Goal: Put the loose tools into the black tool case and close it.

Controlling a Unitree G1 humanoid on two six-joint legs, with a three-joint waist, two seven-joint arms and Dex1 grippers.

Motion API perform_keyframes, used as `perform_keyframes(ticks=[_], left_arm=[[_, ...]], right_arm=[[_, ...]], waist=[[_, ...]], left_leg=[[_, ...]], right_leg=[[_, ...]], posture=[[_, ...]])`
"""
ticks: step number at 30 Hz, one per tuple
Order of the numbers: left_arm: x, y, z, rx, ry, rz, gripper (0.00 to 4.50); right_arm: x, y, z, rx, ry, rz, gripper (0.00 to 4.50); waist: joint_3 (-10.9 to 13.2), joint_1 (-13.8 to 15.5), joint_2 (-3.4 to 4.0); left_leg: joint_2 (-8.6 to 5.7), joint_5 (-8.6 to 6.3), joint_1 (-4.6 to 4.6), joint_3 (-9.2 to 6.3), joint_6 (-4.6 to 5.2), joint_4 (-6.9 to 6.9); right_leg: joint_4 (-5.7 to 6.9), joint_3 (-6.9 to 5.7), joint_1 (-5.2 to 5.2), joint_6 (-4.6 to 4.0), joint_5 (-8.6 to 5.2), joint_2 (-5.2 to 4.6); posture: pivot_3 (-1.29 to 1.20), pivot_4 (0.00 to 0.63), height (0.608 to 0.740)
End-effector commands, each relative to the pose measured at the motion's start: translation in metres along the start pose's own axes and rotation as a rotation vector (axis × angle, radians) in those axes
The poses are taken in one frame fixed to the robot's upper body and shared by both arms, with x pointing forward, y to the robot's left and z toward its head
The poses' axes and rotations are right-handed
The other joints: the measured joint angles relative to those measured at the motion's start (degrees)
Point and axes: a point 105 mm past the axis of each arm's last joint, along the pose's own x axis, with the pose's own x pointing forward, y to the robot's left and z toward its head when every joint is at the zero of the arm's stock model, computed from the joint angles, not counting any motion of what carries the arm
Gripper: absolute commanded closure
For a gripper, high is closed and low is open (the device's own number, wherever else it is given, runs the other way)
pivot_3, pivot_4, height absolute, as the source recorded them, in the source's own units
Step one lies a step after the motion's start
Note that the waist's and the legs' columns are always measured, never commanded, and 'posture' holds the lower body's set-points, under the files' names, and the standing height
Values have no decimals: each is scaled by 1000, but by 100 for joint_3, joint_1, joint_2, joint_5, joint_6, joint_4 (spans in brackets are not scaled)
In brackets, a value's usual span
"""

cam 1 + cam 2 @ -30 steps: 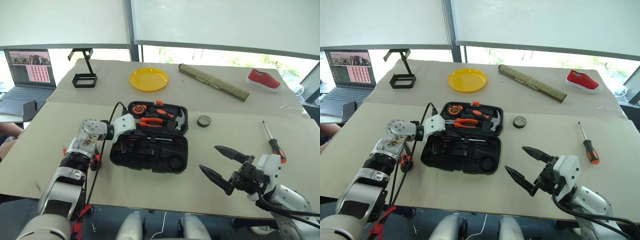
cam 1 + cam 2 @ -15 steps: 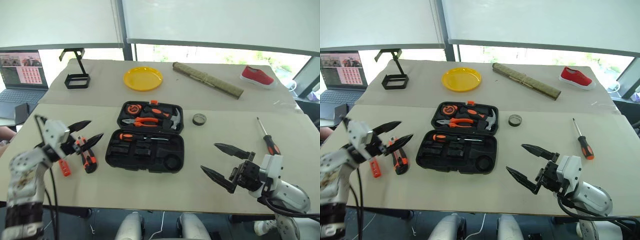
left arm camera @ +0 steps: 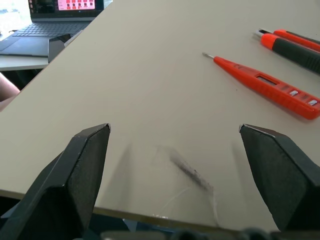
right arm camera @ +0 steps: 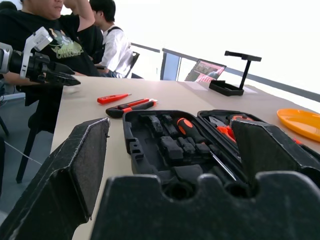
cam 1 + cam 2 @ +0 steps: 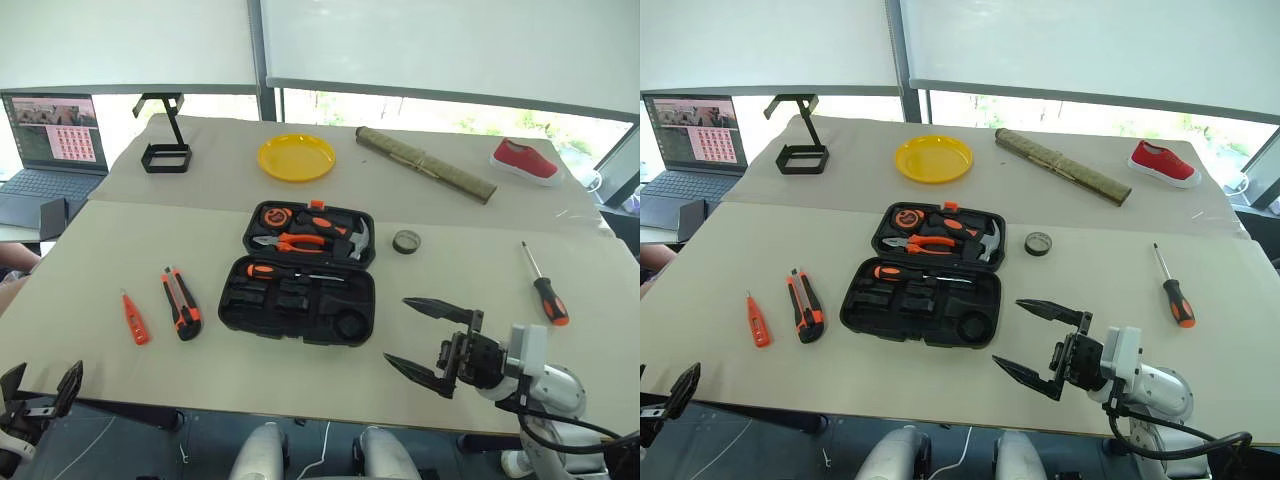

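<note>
no legible text, labels or nos. anywhere

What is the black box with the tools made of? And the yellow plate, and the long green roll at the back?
The black tool case looks like hard moulded plastic: matte, with shaped slots inside. The yellow plate seems to be smooth plastic too, one bright even colour with a slight shine. The long roll looks like rolled fabric or matting, dull olive with ties around it, though I can't be sure.

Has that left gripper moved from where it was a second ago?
Yes. The left gripper has pulled away from the black tool case, back to the table's near left edge, and it's open.
</note>
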Motion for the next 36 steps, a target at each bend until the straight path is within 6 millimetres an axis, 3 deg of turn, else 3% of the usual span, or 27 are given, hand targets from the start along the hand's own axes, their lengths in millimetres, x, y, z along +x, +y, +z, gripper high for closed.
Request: perform_keyframes(ticks=[1, 4, 6, 12, 14, 17, 19, 22, 25, 32, 36], left_arm=[[23, -21, 39, 26, -116, -131, 53], [36, -44, 48, 89, -111, -302, 53], [45, -64, 51, 151, -92, -462, 53], [51, -117, 47, 301, -64, -876, 53], [53, -137, 47, 351, -89, -1011, 53], [52, -152, 45, 362, -75, -1151, 53], [51, -155, 46, 358, -76, -1184, 53], [53, -164, 51, 353, -98, -1233, 53], [54, -171, 56, 348, -125, -1249, 53], [56, -185, 69, 298, -157, -1241, 53], [54, -190, 73, 292, -157, -1245, 53]], right_arm=[[-3, -5, 7, -40, -14, -47, 0], [-18, -9, 10, -58, 31, -138, 0], [-45, -12, 13, -83, 102, -266, 0], [-111, 3, 13, -97, 304, -526, 0], [-142, 9, 12, -89, 384, -683, 0], [-175, 18, 9, -68, 482, -868, 0], [-183, 19, 8, -62, 517, -929, 0], [-197, -3, 3, -9, 656, -1045, 0], [-206, -42, 10, 11, 691, -1140, 0], [-205, -133, 2, 103, 893, -1037, 0], [-198, -174, -6, 115, 948, -1002, 0]], waist=[[0, 7, 0], [-1, -7, -1], [1, 5, 5], [1, -29, 15], [3, -36, 21], [3, -44, 28], [5, -85, 33], [7, -152, 36], [7, -167, 33], [17, -151, 42], [21, -150, 37]], left_leg=[[0, 0, -2, -1, 0, 0], [0, 0, -4, 2, 0, 0], [-4, -1, -7, 6, -2, -2], [-3, -6, -8, 31, -1, -9], [8, -7, -3, 32, -2, -10], [23, -8, -1, 35, -3, -11], [28, -11, -1, 42, -8, -13], [44, -12, -1, 51, -9, -15], [57, -12, 4, 73, -10, -14], [69, -20, 9, 136, -11, -13], [71, -23, 10, 147, -5, -14]], right_leg=[[1, 0, 2, 0, 0, 1], [6, 2, 9, -2, 1, 3], [7, 5, 7, -2, 1, 2], [0, 8, 2, -6, -5, 11], [1, 13, 1, -16, -11, 15], [2, 14, 0, -19, -14, 16], [0, 21, -5, -19, -16, 17], [0, 35, -9, -21, -16, 24], [-2, 60, -11, -59, -28, 33], [-4, 116, -15, -20, -5, 89], [-6, 122, -22, -24, -4, 110]], posture=[[0, 150, 740], [0, 150, 740], [0, 150, 740], [0, 150, 740], [0, 150, 740], [0, 150, 740], [0, 150, 740], [0, 150, 740], [0, 150, 740], [0, 150, 740], [0, 150, 740]])
